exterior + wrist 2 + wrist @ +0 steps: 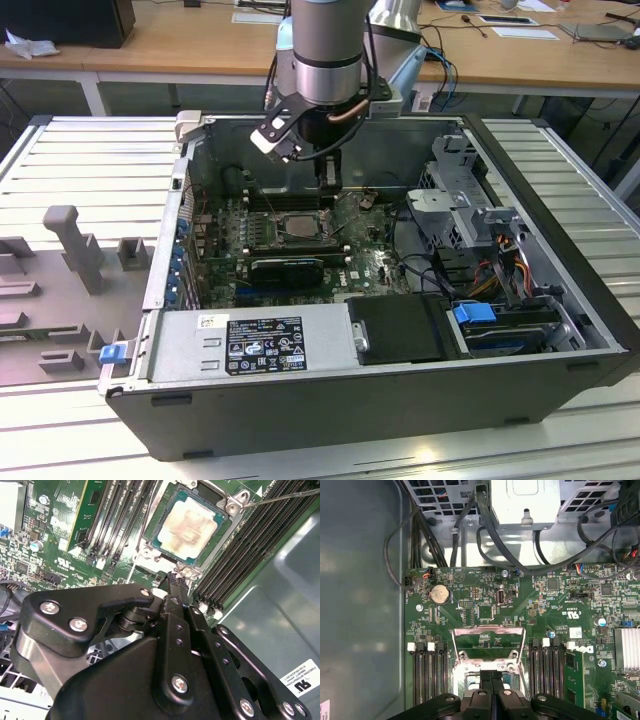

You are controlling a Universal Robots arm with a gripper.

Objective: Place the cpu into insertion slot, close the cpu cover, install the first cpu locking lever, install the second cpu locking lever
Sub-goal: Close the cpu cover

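The cpu (192,524), a pale silver-beige square, lies flat in the insertion slot (150,547) on the green board. In the exterior view the slot (298,226) sits mid-board, and my gripper (326,188) hangs just behind it. The cpu cover (488,634), a silvery windowed frame, stands raised, with green board showing through its window. My gripper (491,680) is shut, its black fingers pressed together with nothing between them, tips at the slot's edge below the cover. The fingertips (175,580) stop just short of the cpu. Thin wire levers (285,495) run beside the slot.
Black memory slots (427,675) flank the socket on both sides. A long black card (288,268) lies in front of it. Cables (485,525) and a metal drive cage (465,195) crowd the exterior view's right. The power supply (255,345) fills the near side of the case.
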